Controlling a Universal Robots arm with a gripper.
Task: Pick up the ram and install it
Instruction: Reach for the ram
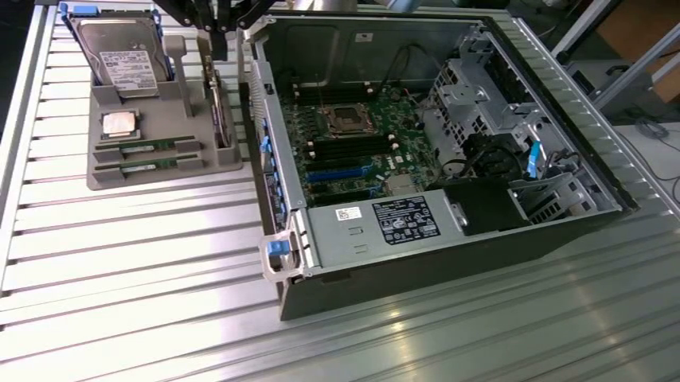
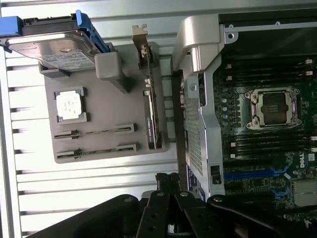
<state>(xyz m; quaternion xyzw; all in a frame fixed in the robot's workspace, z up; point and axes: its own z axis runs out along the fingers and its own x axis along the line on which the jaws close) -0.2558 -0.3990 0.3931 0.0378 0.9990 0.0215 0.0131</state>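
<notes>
Two ram sticks lie side by side in slots of the grey tray (image 1: 107, 181): one ram (image 1: 146, 146) nearer the square processor, the other ram (image 1: 149, 165) by the tray's front edge. In the wrist view they are thin strips, ram (image 2: 94, 132) and ram (image 2: 96, 149), on the tray (image 2: 106, 99). My gripper (image 1: 218, 52) hangs above the tray's back corner, beside the computer case wall, well above the sticks. Its black fingers (image 2: 167, 179) are shut together with nothing between them.
The open computer case (image 1: 552, 239) lies at the exterior view's right, with the motherboard's black memory slots (image 1: 345, 148) and empty processor socket (image 1: 345, 119) exposed. The tray also holds a hard drive (image 1: 123, 52), a silver processor (image 1: 118, 123) and an upright card (image 1: 218, 107).
</notes>
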